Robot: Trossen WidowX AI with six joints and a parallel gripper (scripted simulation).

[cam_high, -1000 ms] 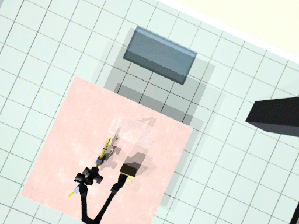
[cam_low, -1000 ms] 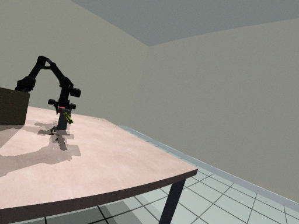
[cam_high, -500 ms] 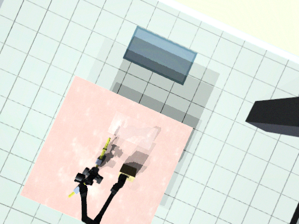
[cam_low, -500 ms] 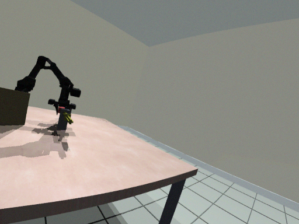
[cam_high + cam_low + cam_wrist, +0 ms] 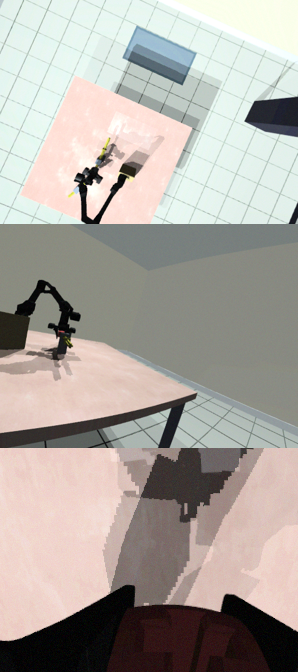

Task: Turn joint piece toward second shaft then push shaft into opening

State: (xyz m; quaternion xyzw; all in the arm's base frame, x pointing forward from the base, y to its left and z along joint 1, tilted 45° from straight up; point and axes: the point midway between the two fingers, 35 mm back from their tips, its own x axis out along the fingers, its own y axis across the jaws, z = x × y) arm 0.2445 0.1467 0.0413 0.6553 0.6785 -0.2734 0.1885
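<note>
My gripper [image 5: 92,174] [image 5: 60,333] [image 5: 178,599] is shut on the red joint piece [image 5: 61,333] [image 5: 165,635], which fills the space between the fingers in the wrist view. A long yellow shaft [image 5: 107,143] [image 5: 67,341] with a collar runs through a grey-blue block [image 5: 100,160] [image 5: 62,345] and slopes down-left toward the gripper. A shorter piece of yellow shaft [image 5: 71,194] sticks out of a pale blue block [image 5: 76,190] on the other side of the gripper. The arm hides where the shafts meet, and the direction of the joint's opening cannot be told.
The arm's base stands on a dark box [image 5: 127,170] [image 5: 13,330] beside the work. The pink table [image 5: 61,116] [image 5: 116,387] carries broad shadows. A blue translucent box [image 5: 163,46] and a dark block-like object [image 5: 273,116] stand beyond the table.
</note>
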